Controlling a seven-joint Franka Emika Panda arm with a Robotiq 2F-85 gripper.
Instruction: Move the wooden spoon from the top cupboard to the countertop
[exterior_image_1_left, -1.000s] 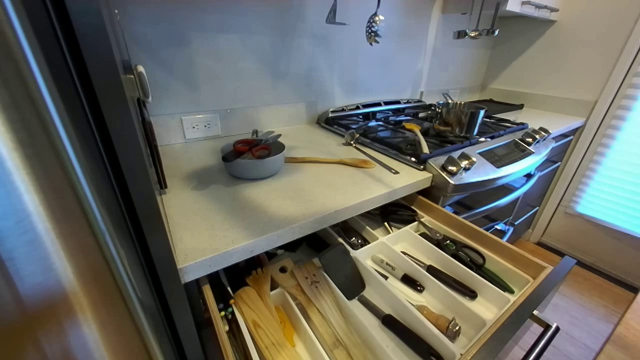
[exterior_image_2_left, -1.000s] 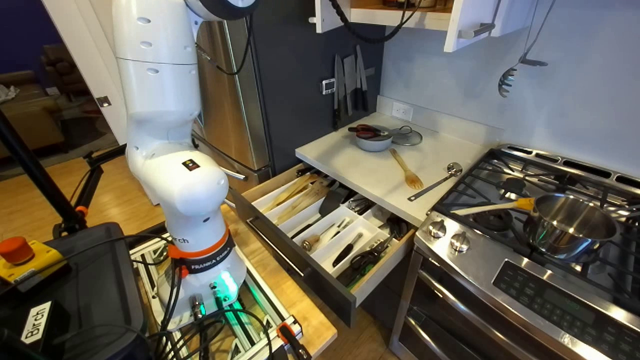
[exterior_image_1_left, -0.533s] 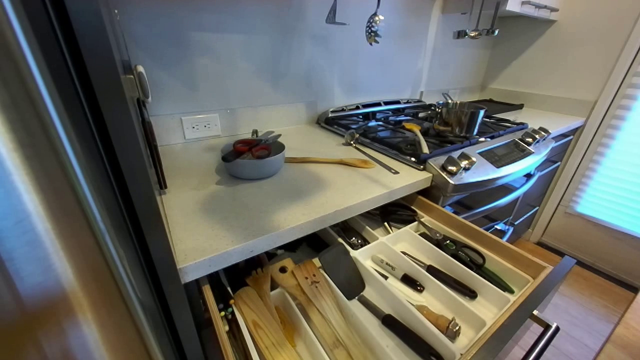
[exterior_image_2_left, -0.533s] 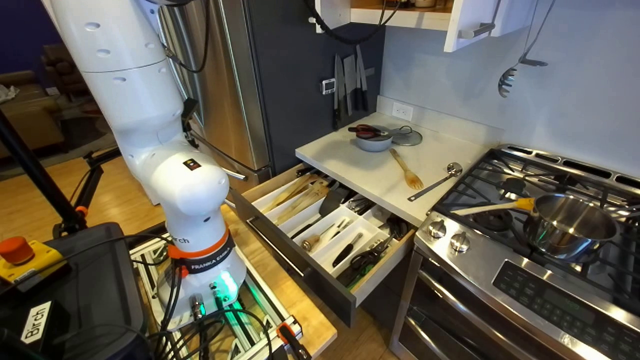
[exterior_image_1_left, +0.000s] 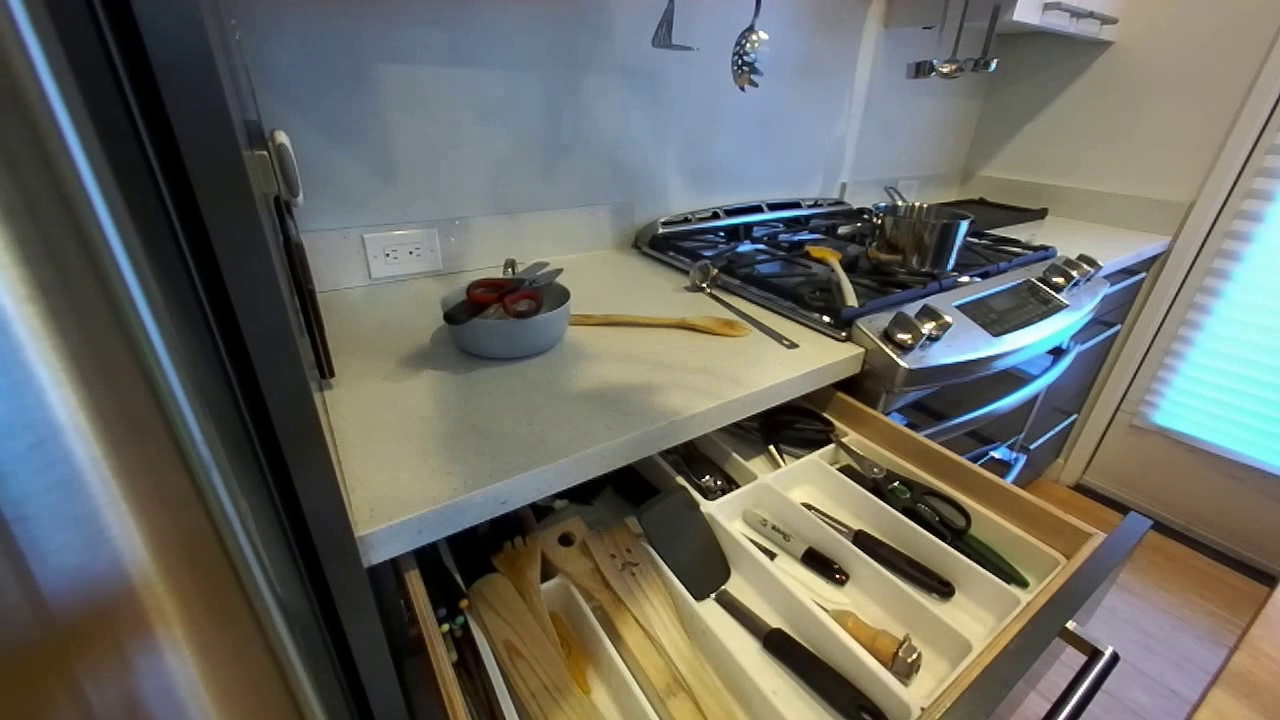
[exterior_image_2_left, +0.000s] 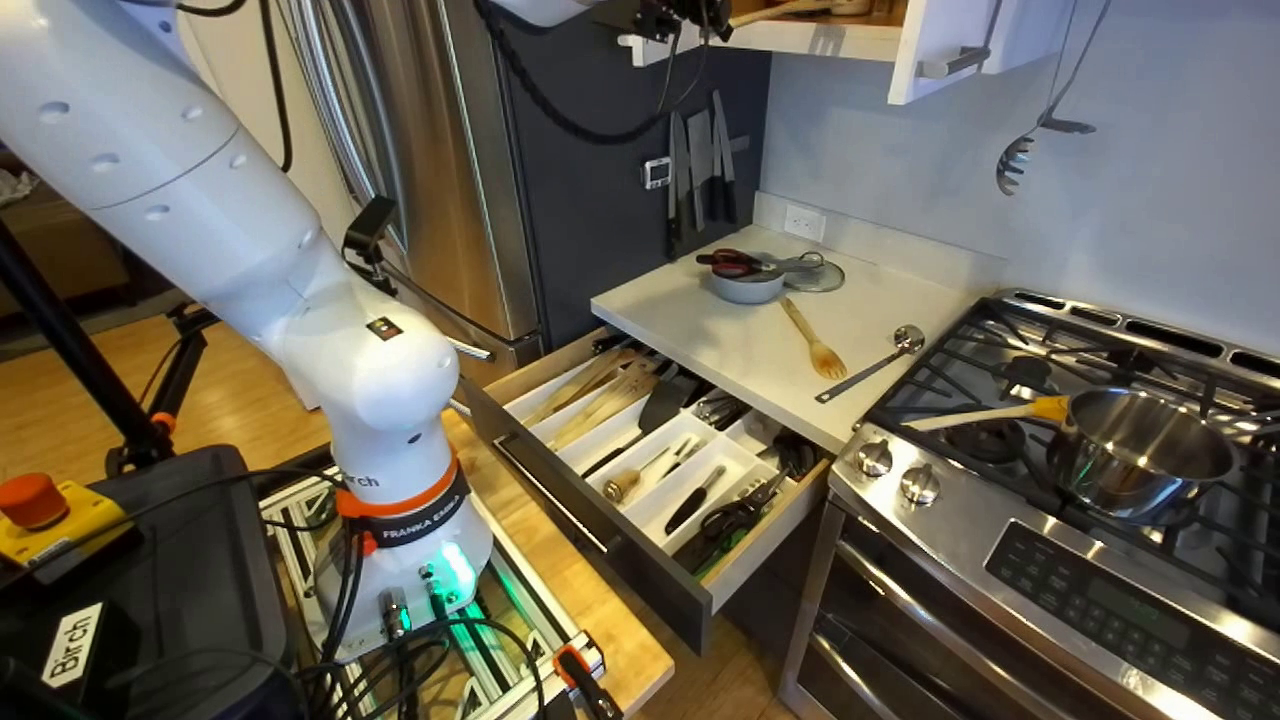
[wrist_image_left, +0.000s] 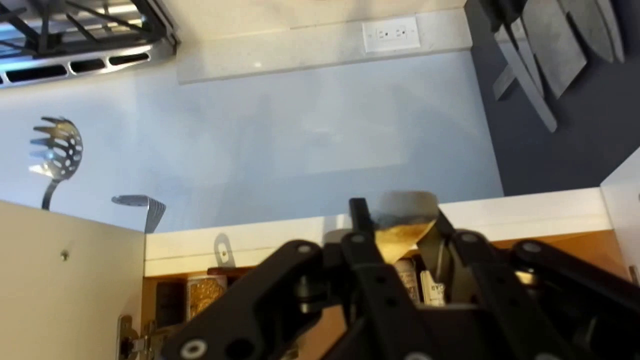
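Note:
Up at the open top cupboard (exterior_image_2_left: 835, 40), my gripper (exterior_image_2_left: 715, 22) is shut on the wooden spoon (exterior_image_2_left: 775, 13), whose pale shaft runs from the fingers across the cupboard's lower edge. Seen from the wrist, a blurred tan piece of the wooden spoon (wrist_image_left: 400, 240) fills the gap between the fingertips of my gripper (wrist_image_left: 397, 220); most of its length is hidden there. Below lies the pale countertop (exterior_image_1_left: 480, 420), also seen from across the room as the countertop (exterior_image_2_left: 720, 330). The gripper is outside the frame of the exterior view near the fridge.
On the countertop are a grey bowl (exterior_image_1_left: 510, 325) with red-handled scissors, another wooden utensil (exterior_image_2_left: 812, 340) and a metal ladle (exterior_image_2_left: 875, 362). An open drawer (exterior_image_2_left: 640, 470) juts out below. Cupboard doors (wrist_image_left: 70, 280) stand open on both sides; jars (wrist_image_left: 205, 295) are inside.
The arm has leaned left and lowered, bringing my gripper and the wooden spoon into view at the cupboard's front. Shadows shift over the countertop.

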